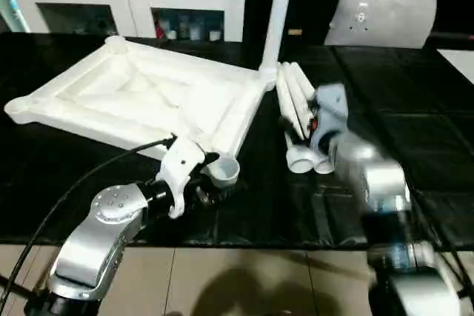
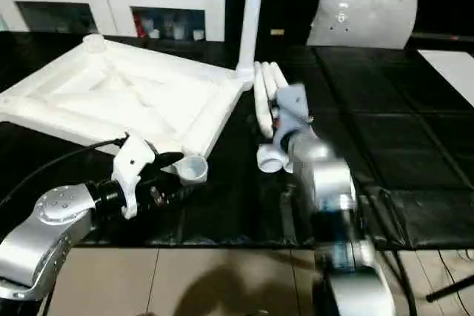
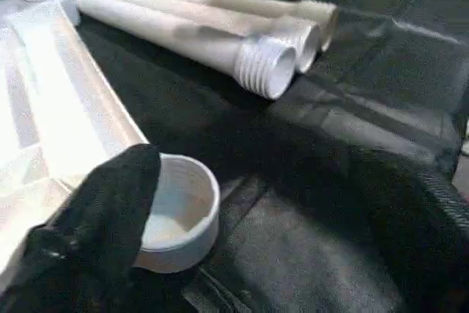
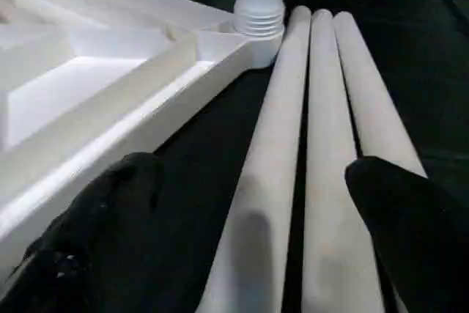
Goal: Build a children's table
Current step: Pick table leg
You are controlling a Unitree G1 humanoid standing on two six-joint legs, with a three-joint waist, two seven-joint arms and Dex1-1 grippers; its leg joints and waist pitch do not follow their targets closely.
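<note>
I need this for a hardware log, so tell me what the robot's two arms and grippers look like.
Both forearms are silver metal with rounded joint housings; the left one has a round cap dotted with small screws and a black cable looping beside it. The left gripper sits on a white bracket. The right gripper has a grey-blue wrist block. The fingers are black and rounded.

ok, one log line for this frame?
white plastic tabletop: upside down, one leg fitted | three loose legs: right gripper open over them | left gripper: at near socket

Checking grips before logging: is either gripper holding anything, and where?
Nothing held: right gripper open over white plastic legs; left gripper open at corner socket.
</note>
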